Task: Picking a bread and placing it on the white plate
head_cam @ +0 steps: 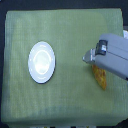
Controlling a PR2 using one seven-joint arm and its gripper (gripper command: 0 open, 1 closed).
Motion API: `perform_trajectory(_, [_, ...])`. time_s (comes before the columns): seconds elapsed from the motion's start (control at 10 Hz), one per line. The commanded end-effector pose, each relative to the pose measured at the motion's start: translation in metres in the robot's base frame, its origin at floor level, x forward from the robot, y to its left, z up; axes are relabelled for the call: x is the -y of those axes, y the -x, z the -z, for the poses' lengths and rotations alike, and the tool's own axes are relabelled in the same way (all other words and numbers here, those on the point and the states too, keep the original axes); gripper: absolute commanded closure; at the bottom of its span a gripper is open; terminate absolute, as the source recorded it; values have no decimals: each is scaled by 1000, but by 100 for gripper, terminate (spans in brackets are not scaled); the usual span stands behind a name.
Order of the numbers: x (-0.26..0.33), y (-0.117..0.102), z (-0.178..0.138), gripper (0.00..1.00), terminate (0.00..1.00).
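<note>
- Tablecloth (70, 100), greenish-yellow, covers pretty much the whole table top. Its edges show along the top, the bottom and the exterior view's left, with darker floor beyond them.
- Lots of open cloth between the white plate (41, 61) and the arm, plus bare strips along the top and bottom of the table. Nothing sits in that middle stretch.
- The gray arm (116, 54) comes in from the exterior view's right edge and takes up only the middle part of that side, with open cloth above and below it.
- The gripper (89, 58) points toward the plate, and its tip sits right at the upper end of the bread (101, 77).
- The bread lies on the cloth at a slant and pokes out from under the arm toward the bottom. Its top end is hidden by the gripper.
- Fingers: honestly can't tell if they're spread or pinched, too small and blurry. Can't tell either whether they actually touch the loaf.
- The plate is round, glossy, well apart from the bread on the exterior view's left half. It has nothing on it.
</note>
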Motion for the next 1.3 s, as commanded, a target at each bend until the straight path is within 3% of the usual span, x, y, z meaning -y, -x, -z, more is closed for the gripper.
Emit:
perform_trajectory(0.0, [41, 5, 30, 0, 0])
perform_trajectory(0.3, [47, -11, 37, 0, 0])
perform_trajectory(0.7, [50, -11, 65, 0, 0])
perform_trajectory(1.2, [73, -14, 74, 0, 0])
